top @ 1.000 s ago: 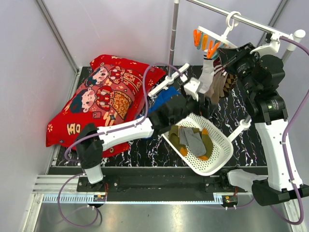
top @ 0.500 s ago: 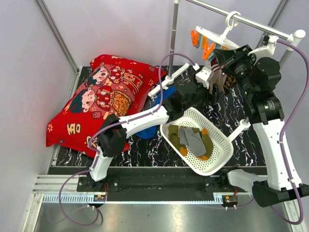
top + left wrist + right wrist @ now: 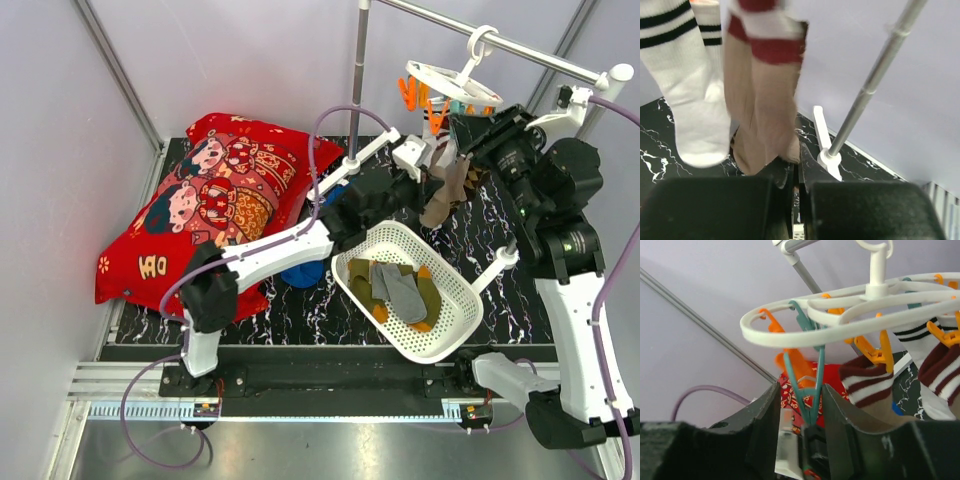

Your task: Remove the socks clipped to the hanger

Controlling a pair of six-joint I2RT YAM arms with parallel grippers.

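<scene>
The white ring hanger (image 3: 450,82) (image 3: 771,336) hangs by its hook from the rail. A white sock with black bands (image 3: 690,100) and a tan sock with a maroon-striped cuff (image 3: 767,105) (image 3: 867,382) are clipped to it. My left gripper (image 3: 799,150) (image 3: 428,190) is raised beneath them, shut, with the tan sock's toe pinched at its tips. My right gripper (image 3: 800,387) (image 3: 468,125) stands open on either side of a teal peg (image 3: 812,375), touching neither leg. That peg holds nothing I can see.
A white perforated basket (image 3: 455,325) below holds several olive, orange and grey socks (image 3: 400,290). A red printed cushion (image 3: 220,200) lies at the left, with a blue cloth (image 3: 298,272) beside it. The rail's upright post (image 3: 358,80) (image 3: 865,90) stands close behind the left gripper.
The left arm reached up and right under the hanging socks and its jaws closed. The right jaws widened off the teal peg. The hanger turned a little but still tilts.
</scene>
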